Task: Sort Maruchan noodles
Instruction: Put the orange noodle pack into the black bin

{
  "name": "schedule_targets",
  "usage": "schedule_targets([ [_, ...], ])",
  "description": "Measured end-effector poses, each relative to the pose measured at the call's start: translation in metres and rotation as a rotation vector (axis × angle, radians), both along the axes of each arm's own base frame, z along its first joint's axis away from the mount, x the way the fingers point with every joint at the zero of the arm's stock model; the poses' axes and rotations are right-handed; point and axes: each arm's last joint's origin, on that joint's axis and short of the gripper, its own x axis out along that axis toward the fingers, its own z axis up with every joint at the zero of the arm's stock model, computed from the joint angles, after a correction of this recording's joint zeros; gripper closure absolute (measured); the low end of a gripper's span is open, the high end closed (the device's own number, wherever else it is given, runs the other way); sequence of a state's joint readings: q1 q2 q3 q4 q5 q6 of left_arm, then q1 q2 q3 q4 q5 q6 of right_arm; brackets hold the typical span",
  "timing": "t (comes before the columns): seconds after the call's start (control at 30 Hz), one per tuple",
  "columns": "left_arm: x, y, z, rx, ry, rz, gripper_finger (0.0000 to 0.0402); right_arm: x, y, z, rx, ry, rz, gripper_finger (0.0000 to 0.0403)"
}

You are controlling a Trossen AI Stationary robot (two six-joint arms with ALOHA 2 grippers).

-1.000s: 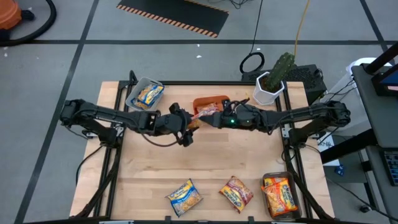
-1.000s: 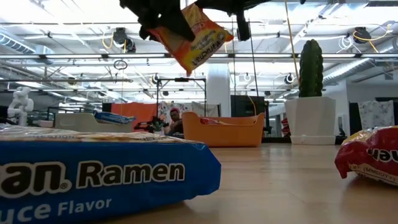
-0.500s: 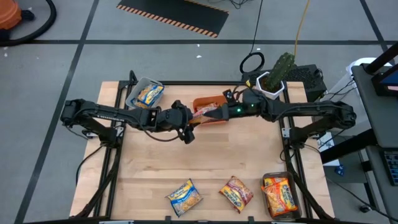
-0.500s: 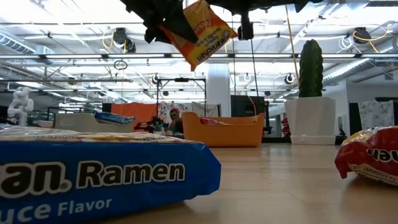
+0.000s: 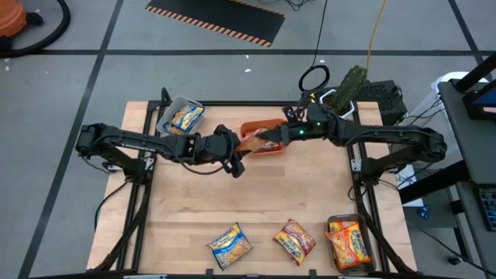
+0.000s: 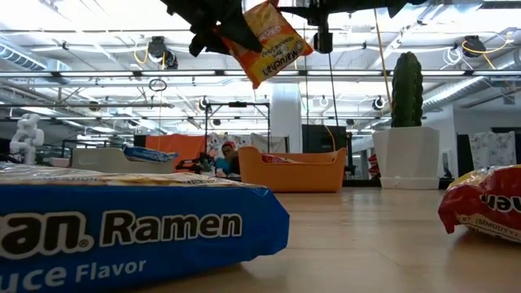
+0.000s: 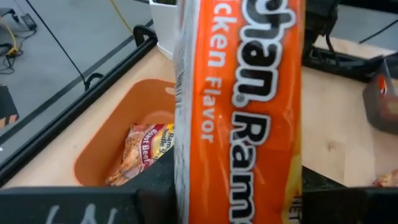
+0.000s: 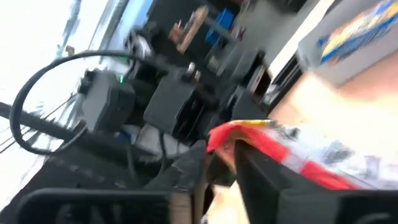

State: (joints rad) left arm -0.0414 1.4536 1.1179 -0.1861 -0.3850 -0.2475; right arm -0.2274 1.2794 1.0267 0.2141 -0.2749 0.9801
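Since a second ago both arms have moved only a little, and the orange packet (image 5: 251,141) still hangs over the orange bin (image 5: 273,126). Left claw (image 5: 236,149) pinches the packet's near end, while the right claw (image 5: 273,136) sits at its other end, fingers parted a bit; can't tell if it's really gripping. In the low view the packet (image 6: 268,39) hangs high, tilted, long axis slanting down from the claws. Left wrist view shows its long axis running straight away from the claw, another packet (image 7: 140,151) in the bin below. Three more packets lie along the counter (image 5: 263,201) edge, well away from both claws.
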Motion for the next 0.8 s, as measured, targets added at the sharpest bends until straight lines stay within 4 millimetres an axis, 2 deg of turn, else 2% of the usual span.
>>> schedule_targets([
  [0.13,0.001,-0.001,0.001,-0.053,-0.026,-0.015,0.0267,-0.010,-0.012,0.007,-0.036,-0.022,-0.079,0.0272],
  [0.27,0.000,-0.004,0.007,-0.186,-0.076,-0.101,0.0267,-0.022,-0.017,0.018,-0.063,-0.053,-0.094,0.0236],
  [0.37,-0.005,-0.006,0.009,-0.239,-0.051,-0.178,0.0267,-0.034,-0.014,0.027,-0.059,-0.071,-0.109,0.0222],
  [0.47,-0.010,-0.002,0.013,-0.292,-0.049,-0.210,0.0267,-0.042,-0.002,0.042,-0.080,-0.055,-0.150,0.0218],
  [0.57,-0.017,0.006,0.018,-0.348,-0.048,-0.232,0.0267,-0.044,0.013,0.060,-0.165,0.014,-0.157,0.0218],
  [0.67,-0.025,0.016,0.021,-0.393,-0.017,-0.279,0.0267,-0.037,0.025,0.068,-0.246,0.096,-0.142,0.0218],
  [0.8,-0.035,0.027,0.022,-0.468,0.023,-0.385,0.0267,-0.022,0.031,0.062,-0.259,0.153,-0.092,0.0216],
])
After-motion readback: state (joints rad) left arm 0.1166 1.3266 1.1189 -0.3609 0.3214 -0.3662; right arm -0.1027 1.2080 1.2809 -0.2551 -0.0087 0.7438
